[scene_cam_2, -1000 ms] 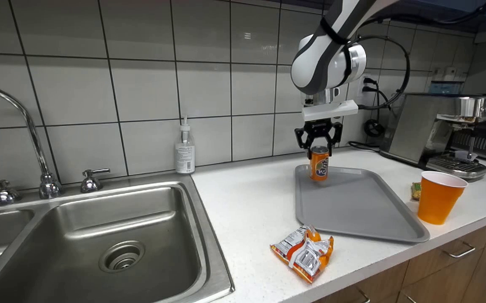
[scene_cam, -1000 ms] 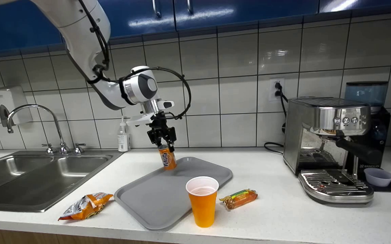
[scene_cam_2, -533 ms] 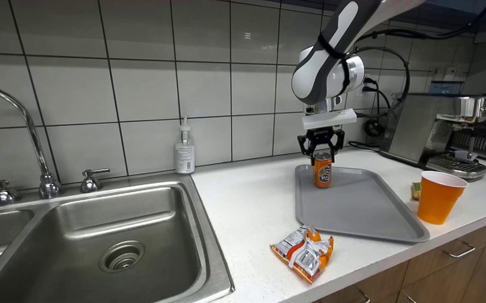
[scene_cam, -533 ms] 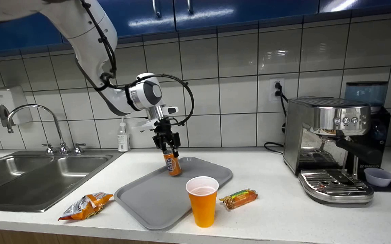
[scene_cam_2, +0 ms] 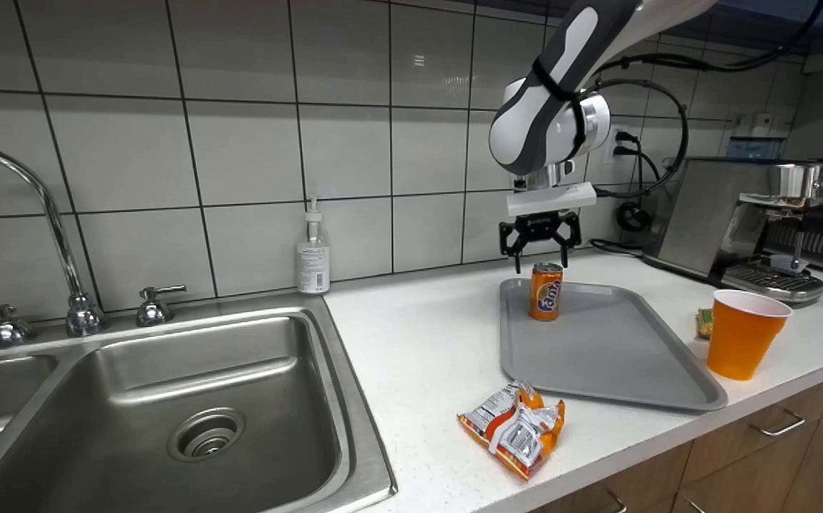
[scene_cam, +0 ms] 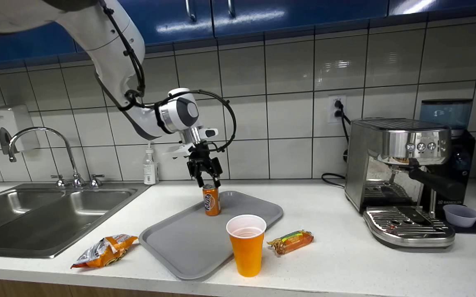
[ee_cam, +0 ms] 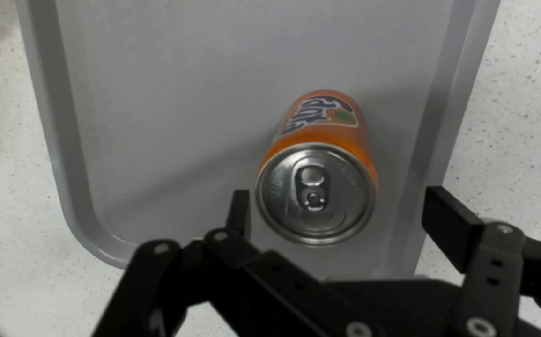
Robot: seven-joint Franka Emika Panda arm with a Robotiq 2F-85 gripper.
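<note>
So my gripper (scene_cam_2: 541, 266) is spread wide right now, nothing pinched in it, with the fingers (ee_cam: 450, 229) pointing down over an orange Fanta can (scene_cam_2: 545, 293). The can stands upright on a gray tray (scene_cam_2: 611, 356), toward the end nearest the wall. From my wrist view I'm staring down at its silver lid (ee_cam: 314, 201): one finger is just beside the rim with a thin gap showing, the other sits noticeably farther off on the opposite side. In both exterior views my fingertips look roughly level with the can's top, can't tell exactly how high. The tray lies flat on a white worktop (scene_cam: 328, 272) between a steel sink (scene_cam_2: 261, 399) and an espresso machine (scene_cam: 355, 165). An orange cup (scene_cam: 247, 253) with a white inside stands upright just beside the tray, near the front edge, and a small wrapped snack (scene_cam: 292, 242) lies near the cup. In an exterior view that snack is mostly hidden behind it. Over on the sink side there's a crumpled orange-and-silver snack bag (scene_cam_2: 514, 427) near the tray's corner, plus a soap bottle (scene_cam_2: 313, 260) by the tiled wall (scene_cam: 291, 115) at the back corner of the sink.
</note>
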